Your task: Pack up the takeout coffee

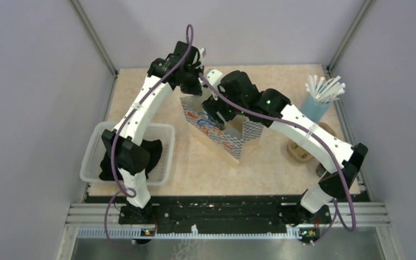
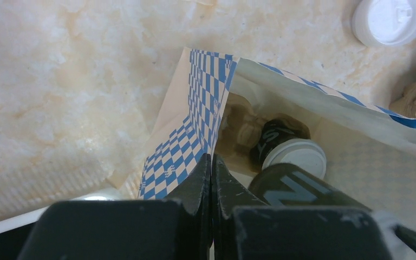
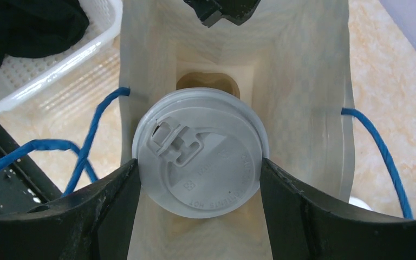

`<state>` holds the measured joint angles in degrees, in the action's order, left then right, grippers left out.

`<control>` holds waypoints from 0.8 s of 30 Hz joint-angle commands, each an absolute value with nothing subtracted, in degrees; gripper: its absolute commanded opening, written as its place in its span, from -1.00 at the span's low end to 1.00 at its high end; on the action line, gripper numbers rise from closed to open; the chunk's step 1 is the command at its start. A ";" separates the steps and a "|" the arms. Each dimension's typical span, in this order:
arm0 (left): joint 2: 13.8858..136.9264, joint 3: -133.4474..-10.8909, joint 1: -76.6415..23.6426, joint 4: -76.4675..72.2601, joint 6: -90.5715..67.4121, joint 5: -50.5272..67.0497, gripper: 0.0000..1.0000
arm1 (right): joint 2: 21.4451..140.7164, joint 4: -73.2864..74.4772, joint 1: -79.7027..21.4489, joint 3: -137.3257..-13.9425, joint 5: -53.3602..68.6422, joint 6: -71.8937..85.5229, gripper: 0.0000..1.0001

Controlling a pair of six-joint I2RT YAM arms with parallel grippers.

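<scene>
The left arm [image 1: 146,103] is reaching up from 7 o'clock, its wrist bending down over the far corner of the paper bag [image 1: 233,142] at the middle of the table [image 1: 195,168]. The left gripper [image 2: 210,160] is clenched, fingers pressing flat together on the bag's rim where the checkered side panel folds. The right arm [image 1: 303,127] is stretching in from 4 o'clock and dipping into the bag's mouth. The right gripper [image 3: 200,165] is grasping the takeout cup [image 3: 206,135], one dark finger touching each side of its lid.

The cup is held tilted at the bag's mouth, under the right wrist. Its round pale grey plastic lid is showing a raised sip tab and faint embossed marks. Below it, at the bag's bottom, a brown cardboard insert [image 3: 206,81] with a rounded cut-out is lying. The bag is thin paper, blue-and-white checkered outside, plain cream inside, with blue cord handles [image 3: 95,130].

At 8 o'clock a white perforated plastic basket [image 1: 95,157] is holding a crumpled dark cloth [image 1: 151,151]. At 2 o'clock a blue tumbler [image 1: 315,111] is holding white straws [image 1: 325,86].
</scene>
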<state>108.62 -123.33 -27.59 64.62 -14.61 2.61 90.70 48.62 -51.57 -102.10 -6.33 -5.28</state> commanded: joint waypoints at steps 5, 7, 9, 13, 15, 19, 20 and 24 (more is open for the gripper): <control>95.78 -110.51 -28.76 47.89 -13.54 6.57 -1.00 | 88.65 43.76 -51.57 -100.10 -5.49 -8.52 0.25; 93.47 -107.19 -28.90 44.58 -13.70 6.47 -1.00 | 88.32 42.72 -51.55 -99.07 -5.93 -8.50 0.25; 91.28 -103.96 -28.98 41.11 -13.83 6.61 -1.00 | 88.17 41.65 -51.64 -97.82 -6.07 -9.30 0.25; 87.80 -99.09 -28.97 35.08 -15.27 7.89 -1.00 | 87.59 38.16 -51.97 -94.73 -7.73 -10.56 0.25; 86.69 -97.68 -29.01 33.29 -16.22 8.62 -1.00 | 87.24 36.12 -52.19 -92.98 -8.13 -11.22 0.24; 87.64 -99.54 -29.08 35.35 -17.18 9.43 -1.00 | 87.71 34.61 -53.25 -91.22 -12.52 -12.25 0.24; 88.17 -100.52 -29.01 36.28 -17.00 9.92 -1.00 | 87.58 33.85 -53.26 -90.48 -13.16 -12.48 0.24; 88.09 -100.48 -29.06 36.97 -16.24 11.38 -1.00 | 87.91 31.63 -53.26 -88.42 -16.83 -13.14 0.24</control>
<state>89.10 -98.39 -28.84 40.03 -16.38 8.95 90.06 36.82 -52.77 -89.45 -11.66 -11.64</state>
